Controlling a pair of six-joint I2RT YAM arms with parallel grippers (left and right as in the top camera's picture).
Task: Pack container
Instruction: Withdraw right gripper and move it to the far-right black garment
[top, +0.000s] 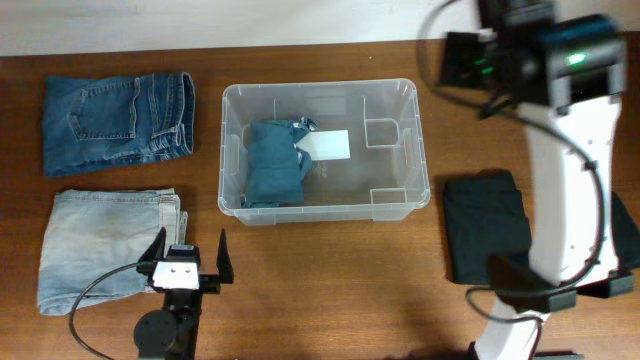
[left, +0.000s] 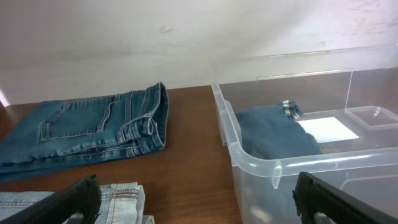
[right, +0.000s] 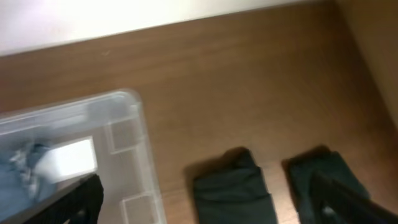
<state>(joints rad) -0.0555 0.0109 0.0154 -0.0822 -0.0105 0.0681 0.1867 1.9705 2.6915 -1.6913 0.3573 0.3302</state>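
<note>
Surface: brown wooden desk (top: 330, 290) against a pale wall.
Container: clear, colourless plastic rectangular bin (top: 420, 150) with rounded corners and a thick rim, standing upright in the middle of the desk, far half.
Inside container: folded teal-blue jeans (top: 272, 165) lie in the left part; a white label (top: 325, 146) shows on the base just beside them; the right part holds only small moulded dividers.
Far left of desk: folded dark blue denim jeans (top: 115, 122), well apart from the container.
Near left of desk: folded pale, washed-out blue jeans (top: 100, 245), in front of the dark pair.
Right of desk: folded black garments (top: 485, 225), lying near the container's right end, partly hidden by the white arm.
Left gripper (top: 192, 240): released, fingers spread wide with nothing between them, low at the near edge beside the pale jeans and pointing towards the container.
Right gripper (right: 205, 186): released, fingers wide apart and holding nothing, raised above the desk past the container's right end.
</note>
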